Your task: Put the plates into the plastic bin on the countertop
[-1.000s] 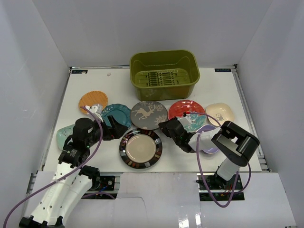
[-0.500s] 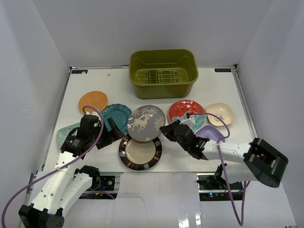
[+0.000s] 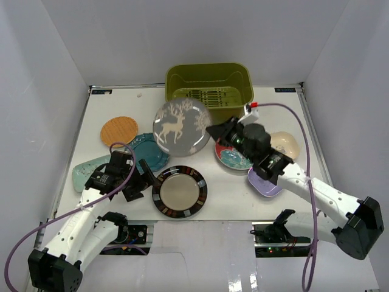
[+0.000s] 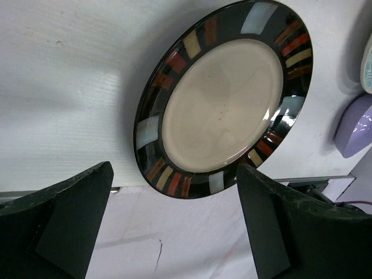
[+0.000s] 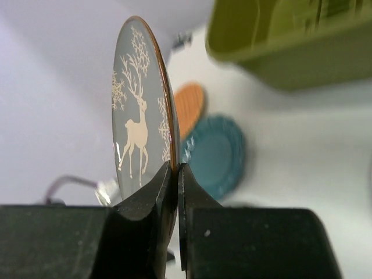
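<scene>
The grey deer-patterned plate (image 3: 181, 126) is hanging above the countertop (image 3: 115, 106), with its patterned face turned upwards, just in front of the near left corner of the olive-green plastic bin (image 3: 209, 68) and not inside it. The right gripper (image 3: 214, 132) is clamping the plate's right rim, and the right wrist view shows both fingers (image 5: 145, 200) pressing tight against the thin edge of the plate (image 5: 139, 110). The other dishes are lying flat on the countertop: the red plate with a teal flower (image 3: 234, 155), the cream dish (image 3: 282, 145) and the lavender dish (image 3: 262, 182) are sitting under and beside the right arm, while the orange plate (image 3: 119, 130), the teal plate (image 3: 149, 152) and the mint oblong dish (image 3: 85, 172) are resting to the left. The left gripper (image 3: 141, 181) is hovering beside the dark-rimmed beige plate (image 3: 179, 191), its fingers (image 4: 70, 221) spread wide and gripping nothing.
</scene>
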### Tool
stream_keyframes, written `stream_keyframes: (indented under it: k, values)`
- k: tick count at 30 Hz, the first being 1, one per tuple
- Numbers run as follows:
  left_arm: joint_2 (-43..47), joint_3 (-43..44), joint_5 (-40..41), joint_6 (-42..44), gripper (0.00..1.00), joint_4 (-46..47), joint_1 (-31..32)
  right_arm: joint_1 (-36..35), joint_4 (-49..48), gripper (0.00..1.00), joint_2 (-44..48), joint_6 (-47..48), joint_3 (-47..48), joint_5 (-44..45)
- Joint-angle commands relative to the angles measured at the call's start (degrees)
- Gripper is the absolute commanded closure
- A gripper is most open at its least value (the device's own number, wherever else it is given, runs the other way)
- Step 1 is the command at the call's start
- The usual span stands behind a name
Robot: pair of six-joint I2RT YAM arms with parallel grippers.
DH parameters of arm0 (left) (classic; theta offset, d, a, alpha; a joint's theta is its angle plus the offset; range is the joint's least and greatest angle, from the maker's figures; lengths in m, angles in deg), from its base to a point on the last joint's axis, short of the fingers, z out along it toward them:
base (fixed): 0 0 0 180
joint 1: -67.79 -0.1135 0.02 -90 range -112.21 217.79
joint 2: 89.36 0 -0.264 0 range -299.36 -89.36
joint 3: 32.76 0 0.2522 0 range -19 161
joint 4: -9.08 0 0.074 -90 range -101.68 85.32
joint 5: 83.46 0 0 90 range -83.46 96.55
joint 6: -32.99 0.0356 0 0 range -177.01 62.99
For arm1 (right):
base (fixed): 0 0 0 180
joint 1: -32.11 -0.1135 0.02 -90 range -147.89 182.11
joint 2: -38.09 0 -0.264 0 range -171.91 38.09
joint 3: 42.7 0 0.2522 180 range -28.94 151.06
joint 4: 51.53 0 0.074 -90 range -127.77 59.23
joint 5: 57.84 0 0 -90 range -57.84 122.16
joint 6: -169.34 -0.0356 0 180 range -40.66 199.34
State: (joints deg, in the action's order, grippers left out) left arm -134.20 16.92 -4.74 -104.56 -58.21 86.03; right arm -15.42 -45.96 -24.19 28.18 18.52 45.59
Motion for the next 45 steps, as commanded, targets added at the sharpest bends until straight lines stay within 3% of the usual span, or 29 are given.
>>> stream_keyframes:
  k: [1,6,17,34,36,39,45]
  values:
    - [0.45,-0.94,0.92,-2.28,0.02,2.55,0.31,9.43,-11.77,0.92,-2.3,1.41,11.76,-5.77]
    - [-1.21,-6.47,-0.57,-3.34,0.02,7.65,0.39,19.56,-6.87,0.92,-17.65,3.51,30.7,-14.99]
    - [-3.41,-6.65,0.74,-4.48,0.04,11.09,0.39,26.7,4.3,0.92,-45.79,11.77,59.2,-20.02]
    - [-11.94,-10.69,0.39,-4.39,0.09,20.93,0.48,28.63,11.53,0.91,-59.36,19.25,61.44,-17.04]
    - [-12.46,-11.4,-0.31,-4.31,0.12,22.76,0.48,28.54,11.44,0.84,-59.1,19.25,60.56,-17.03]
    - [-11.77,-12.72,-0.58,-4.92,0.2,24.44,0.39,28.63,11.52,0.49,-58.4,18.81,59.15,-17.74]
    - [-8.17,-15.7,-1.63,-6.06,0.35,26.99,0.48,29.33,11.53,0.17,-55.06,18.11,55.81,-21.16]
